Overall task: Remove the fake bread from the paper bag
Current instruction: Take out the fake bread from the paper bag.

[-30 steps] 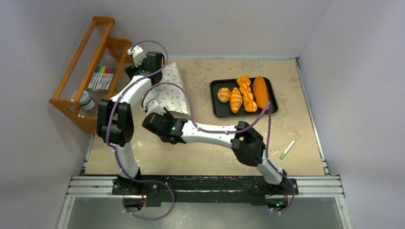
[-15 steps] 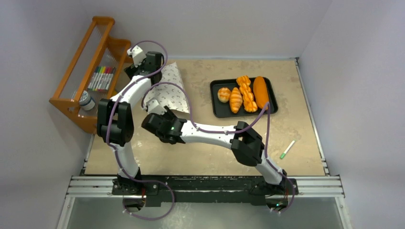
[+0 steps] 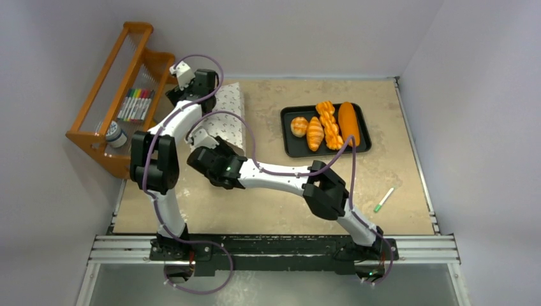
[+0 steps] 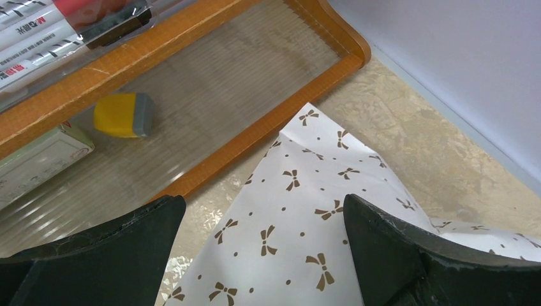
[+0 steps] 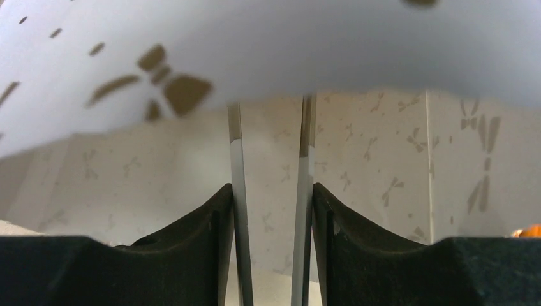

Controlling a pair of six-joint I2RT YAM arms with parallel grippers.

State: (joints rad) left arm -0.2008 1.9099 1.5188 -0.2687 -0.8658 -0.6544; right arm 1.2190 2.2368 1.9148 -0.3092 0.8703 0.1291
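Observation:
The white paper bag with brown bow marks lies at the table's back left. My left gripper hangs over its far corner, open wide, with the paper between and below the fingers. My right gripper is at the bag's near mouth; in its wrist view the open gripper looks inside the bag, nothing between its thin blades. A sliver of orange shows at the right edge, outside the bag. Several fake bread pieces sit on the black tray: a roll, croissant, twist, loaf.
An orange wooden rack stands left of the bag, holding markers and a small jar. Its rail lies close by the bag's corner, with a yellow eraser inside. A green pen lies at the table's right.
My right arm has pushed up and left, its gripper going deeper into the bag's mouth with the jaws a little wider. The bag's near side has shifted. The left arm has stayed put.

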